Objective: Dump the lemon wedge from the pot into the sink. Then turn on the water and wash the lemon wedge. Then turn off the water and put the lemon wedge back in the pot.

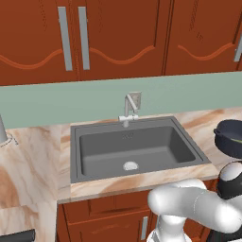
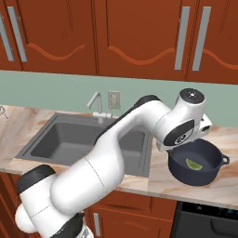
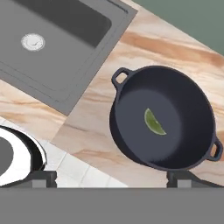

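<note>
Left base view: the sink (image 1: 90, 177) is recessed in the marble surface (image 1: 33, 156), with the drain (image 1: 130, 166) on its floor and the faucet (image 1: 128, 109) at the back rim. The pot (image 1: 230, 137) stands on the surface to the right of the sink, partly cut by the frame edge.

Right base view: the arm reaches over the pot (image 2: 204, 173), which stands just beside the sink's (image 2: 35, 151) right rim. The lemon wedge (image 2: 193, 164) lies inside the pot.

Hand view: the gripper (image 3: 112, 178) is above the pot (image 3: 131, 135), its jaws spread wide and holding nothing. The lemon wedge (image 3: 154, 122) rests on the pot floor near the centre. The sink (image 3: 65, 94) and drain (image 3: 33, 42) appear at upper left.
</note>
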Controlling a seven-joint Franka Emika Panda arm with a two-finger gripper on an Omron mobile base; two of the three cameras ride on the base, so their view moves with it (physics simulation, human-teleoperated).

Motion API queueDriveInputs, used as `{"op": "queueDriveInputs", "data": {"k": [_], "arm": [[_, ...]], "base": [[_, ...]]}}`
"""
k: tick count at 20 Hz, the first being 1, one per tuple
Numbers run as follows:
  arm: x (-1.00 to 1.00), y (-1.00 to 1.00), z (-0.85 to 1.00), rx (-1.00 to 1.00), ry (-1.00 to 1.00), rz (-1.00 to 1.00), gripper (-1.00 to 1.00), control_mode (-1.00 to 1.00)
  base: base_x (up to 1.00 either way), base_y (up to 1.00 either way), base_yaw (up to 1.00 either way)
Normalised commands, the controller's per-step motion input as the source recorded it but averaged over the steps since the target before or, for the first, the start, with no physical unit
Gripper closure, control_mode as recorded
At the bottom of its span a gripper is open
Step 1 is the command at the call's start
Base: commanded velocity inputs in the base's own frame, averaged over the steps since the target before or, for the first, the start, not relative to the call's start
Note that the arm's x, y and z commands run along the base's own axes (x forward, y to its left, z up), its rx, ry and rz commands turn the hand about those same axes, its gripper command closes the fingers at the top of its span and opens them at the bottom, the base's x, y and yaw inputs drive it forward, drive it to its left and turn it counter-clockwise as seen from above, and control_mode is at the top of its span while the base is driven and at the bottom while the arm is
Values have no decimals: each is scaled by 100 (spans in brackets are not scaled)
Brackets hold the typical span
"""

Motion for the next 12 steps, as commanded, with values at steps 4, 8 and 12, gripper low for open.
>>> {"op": "queueDriveInputs", "data": {"k": [4,8,12], "arm": [[41,-17,-22,-8,22,9,-100,-100],[24,-29,-29,-6,19,9,-100,-100],[15,-28,-27,-2,10,11,-100,-100]], "base": [[0,0,0],[0,0,0],[0,0,0]]}}
